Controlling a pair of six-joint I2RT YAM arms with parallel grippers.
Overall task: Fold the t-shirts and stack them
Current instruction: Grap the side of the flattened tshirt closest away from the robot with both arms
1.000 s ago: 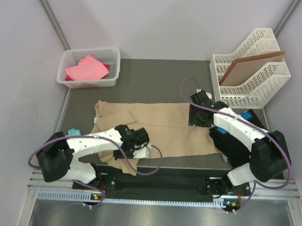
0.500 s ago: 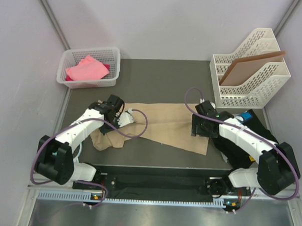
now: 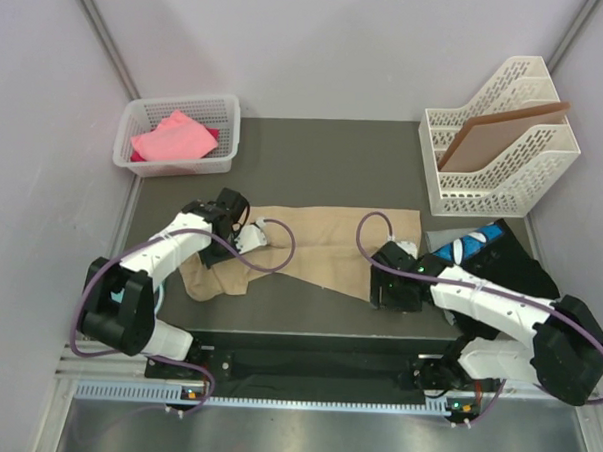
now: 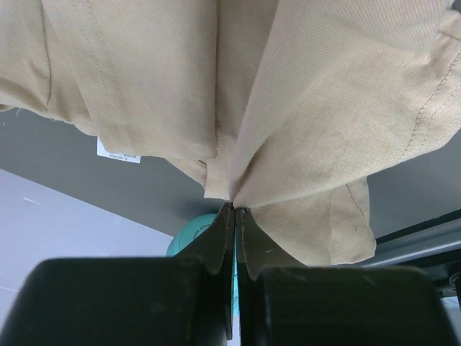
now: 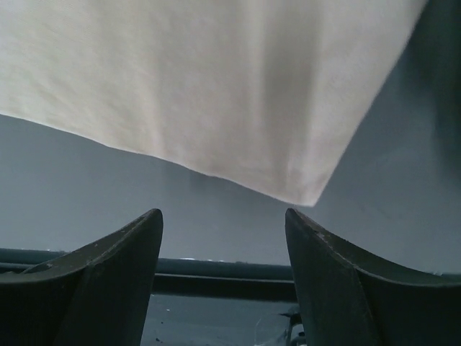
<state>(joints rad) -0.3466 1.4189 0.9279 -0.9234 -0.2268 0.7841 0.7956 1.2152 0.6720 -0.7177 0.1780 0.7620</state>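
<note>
The tan t-shirt [image 3: 320, 252] lies folded into a long strip across the dark table. My left gripper [image 3: 245, 236] is shut on a bunched fold of it at the strip's left part. In the left wrist view the jaws [image 4: 235, 207] pinch the tan cloth [image 4: 324, 108], and the white neck label [image 4: 118, 151] hangs at the left. My right gripper [image 3: 386, 287] is open just over the strip's near right corner. In the right wrist view its fingers [image 5: 225, 223] are spread and empty below the tan corner [image 5: 216, 86]. A pink shirt [image 3: 171, 136] lies in the basket. Blue [image 3: 478, 242] and black [image 3: 510, 267] shirts lie at the right.
A white basket [image 3: 177, 100] stands at the back left. A white file rack [image 3: 483, 189] holding a brown board [image 3: 501, 135] stands at the back right. A teal round object [image 4: 193, 234] shows behind my left fingers. The table's near edge rail [image 3: 357, 339] runs below the shirt.
My left gripper carried the shirt's near edge up to the far left, folding it into a strip. My right gripper let go of the cloth and moved nearer.
</note>
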